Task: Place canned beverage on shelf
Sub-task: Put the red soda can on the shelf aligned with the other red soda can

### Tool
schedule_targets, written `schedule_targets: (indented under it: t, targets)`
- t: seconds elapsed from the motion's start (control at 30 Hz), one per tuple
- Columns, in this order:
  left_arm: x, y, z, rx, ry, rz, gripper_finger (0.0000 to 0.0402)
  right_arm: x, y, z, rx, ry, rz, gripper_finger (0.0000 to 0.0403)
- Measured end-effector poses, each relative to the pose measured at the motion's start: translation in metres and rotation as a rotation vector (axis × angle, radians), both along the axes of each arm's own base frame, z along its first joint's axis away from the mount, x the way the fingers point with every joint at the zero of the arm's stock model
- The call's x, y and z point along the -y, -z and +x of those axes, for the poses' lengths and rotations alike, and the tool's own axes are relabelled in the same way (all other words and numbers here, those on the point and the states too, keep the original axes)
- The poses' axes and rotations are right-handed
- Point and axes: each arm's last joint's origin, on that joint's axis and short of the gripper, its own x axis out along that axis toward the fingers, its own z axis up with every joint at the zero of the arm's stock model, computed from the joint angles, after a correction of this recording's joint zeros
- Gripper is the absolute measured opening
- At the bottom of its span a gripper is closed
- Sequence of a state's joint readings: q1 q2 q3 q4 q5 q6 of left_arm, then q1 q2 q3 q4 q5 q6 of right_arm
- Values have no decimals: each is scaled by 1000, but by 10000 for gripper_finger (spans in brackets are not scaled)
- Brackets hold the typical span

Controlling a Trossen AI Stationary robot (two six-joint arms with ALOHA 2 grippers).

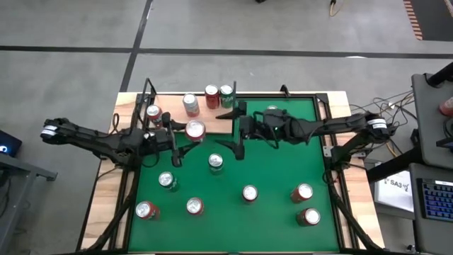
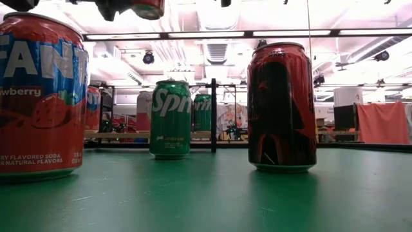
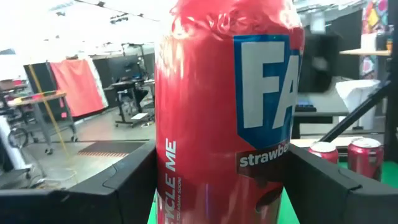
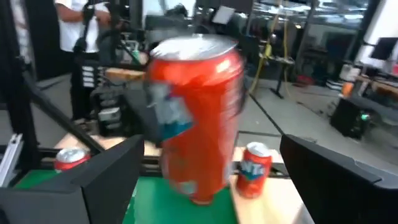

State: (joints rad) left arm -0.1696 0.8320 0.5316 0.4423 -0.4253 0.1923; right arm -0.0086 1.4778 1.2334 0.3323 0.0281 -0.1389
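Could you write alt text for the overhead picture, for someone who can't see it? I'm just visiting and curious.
Seen from above, the left claw holds a red can over a green table, facing the open right claw. Four cans stand on the pale wooden shelf at the far edge, and eight more dot the green surface.

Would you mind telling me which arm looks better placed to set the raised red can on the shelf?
Probably the left: the left gripper already clamps the red Fanta strawberry can, lifted near the pale wooden shelf. The right gripper stands open beside it, holding nothing.
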Motion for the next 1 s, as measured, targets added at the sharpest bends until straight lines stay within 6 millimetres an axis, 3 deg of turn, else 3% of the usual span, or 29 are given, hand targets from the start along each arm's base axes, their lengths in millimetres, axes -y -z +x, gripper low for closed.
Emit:
schedule_targets:
  t: [0.13, 0.37, 0.83, 1.0]
  targets:
    - [1, -4, 3, 13, -1, -5, 273, 0, 28, 8, -2, -3, 19, 368]
    - [2, -8, 9, 27, 1, -21, 273, 0, 43, 22, 22, 0, 20, 368]
    - [5, -14, 28, 21, 3, -28, 273, 2, 38, 43, 48, 6, -23, 365]
    - [5, -15, 31, 13, 0, -19, 273, 2, 39, 43, 39, 29, -25, 316]
